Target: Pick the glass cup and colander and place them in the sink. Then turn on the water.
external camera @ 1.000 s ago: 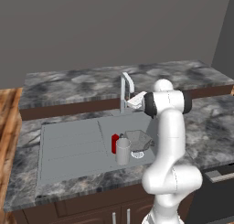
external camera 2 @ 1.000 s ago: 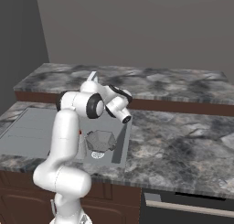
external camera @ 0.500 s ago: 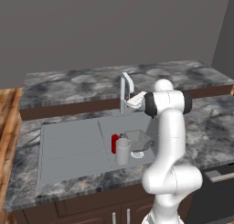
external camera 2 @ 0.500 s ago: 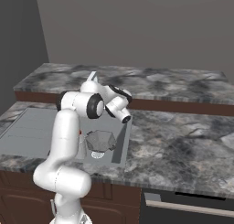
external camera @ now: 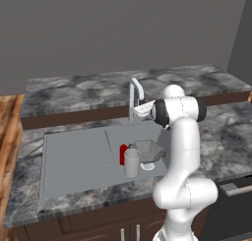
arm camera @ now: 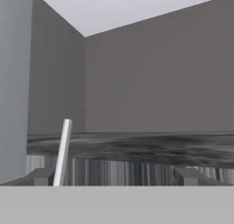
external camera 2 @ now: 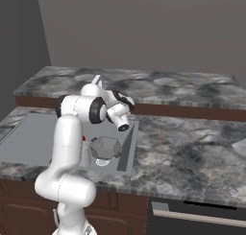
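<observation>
The glass cup [external camera: 132, 162] stands upright in the sink [external camera: 74, 156] basin, just left of the colander [external camera: 148, 150], which sits over the drain. The colander [external camera 2: 105, 147] also lies in the sink [external camera 2: 29, 138] in the right base view, where the arm hides most of the cup. My gripper [external camera: 142, 108] hovers beside the pale faucet [external camera: 134, 95], level with its lower part. In the hand view the gripper [arm camera: 114, 177] is open with nothing between its fingertips [arm camera: 41, 176], and a thin pale faucet lever [arm camera: 63, 152] rises just inside the left one. The water is out of view.
A small red cylinder [external camera: 123, 154] stands in the basin, touching or nearly touching the cup. The marble counter [external camera 2: 192, 147] runs to the right, with a raised ledge [external camera: 98, 90] behind the faucet. A wooden surface [external camera: 7, 136] borders the far left.
</observation>
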Robot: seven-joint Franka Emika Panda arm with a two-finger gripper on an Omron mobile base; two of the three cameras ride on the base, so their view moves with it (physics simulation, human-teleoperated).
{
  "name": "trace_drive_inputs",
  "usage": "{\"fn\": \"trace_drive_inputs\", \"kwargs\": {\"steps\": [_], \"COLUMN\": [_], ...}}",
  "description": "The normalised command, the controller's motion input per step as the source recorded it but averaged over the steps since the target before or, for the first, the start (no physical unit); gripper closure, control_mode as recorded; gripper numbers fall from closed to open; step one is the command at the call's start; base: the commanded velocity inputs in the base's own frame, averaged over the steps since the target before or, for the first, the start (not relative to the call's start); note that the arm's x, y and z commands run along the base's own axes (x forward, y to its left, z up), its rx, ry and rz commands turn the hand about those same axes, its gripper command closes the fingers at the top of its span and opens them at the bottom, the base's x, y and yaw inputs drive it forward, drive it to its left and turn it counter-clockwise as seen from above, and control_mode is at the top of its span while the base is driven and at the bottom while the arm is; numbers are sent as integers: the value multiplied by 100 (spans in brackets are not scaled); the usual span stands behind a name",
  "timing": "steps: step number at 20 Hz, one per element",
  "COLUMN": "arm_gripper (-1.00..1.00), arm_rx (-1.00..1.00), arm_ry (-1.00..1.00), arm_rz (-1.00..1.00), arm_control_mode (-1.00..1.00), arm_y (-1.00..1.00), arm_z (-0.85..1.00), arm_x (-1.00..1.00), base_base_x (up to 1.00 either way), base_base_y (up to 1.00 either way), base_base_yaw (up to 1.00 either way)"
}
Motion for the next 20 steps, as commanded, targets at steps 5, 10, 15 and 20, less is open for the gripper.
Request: {"fn": "trace_drive_inputs", "kwargs": {"steps": [5,10,15,20], "arm_gripper": [-100,-100,-100,-100], "arm_rx": [3,0,4,7], "arm_ry": [0,3,8,9], "arm_rz": [-21,-8,11,19], "arm_control_mode": [-100,-100,-100,-100], "arm_y": [11,3,-12,-20], "arm_z": [-3,-1,1,0], "arm_x": [13,43,48,43], "base_base_x": [0,0,0,0], "base_base_y": [0,0,0,0], "base_base_yaw": [0,0,0,0]}}
